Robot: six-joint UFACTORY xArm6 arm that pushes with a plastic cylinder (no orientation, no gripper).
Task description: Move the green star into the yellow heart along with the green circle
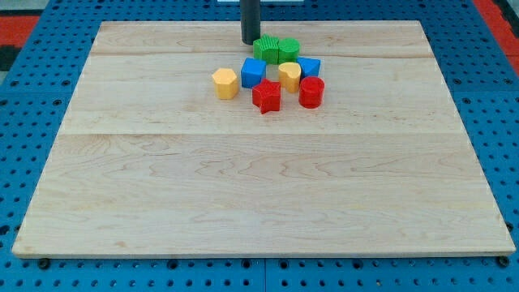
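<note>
— Where is your end effector?

— I carry no jaws, only a dark rod, so nothing opens, closes or grips. My tip (250, 42) stands on the worktop (259, 186) near the view's top, just to the left of the green star (266, 49); I cannot tell whether it touches. The rod's upper part is cut off by the view's top edge.

— And the blocks?

— The green star sits against the green circle (289, 49) on its right. Just below them lies the yellow heart (289, 75), with a blue cube (253, 73) to its left and another blue block (310, 67) to its right, its shape partly hidden. Further down stand a red star (266, 96) and a red cylinder (311, 92). A yellow hexagonal block (225, 83) sits slightly apart at the left.

— Any writing?

— None readable on any block.

— The surroundings?

— The worktop is pale wooden planks with visible seams, resting on a blue perforated base (32, 97). Red patches (496, 16) show at the top corners, cut off.
</note>
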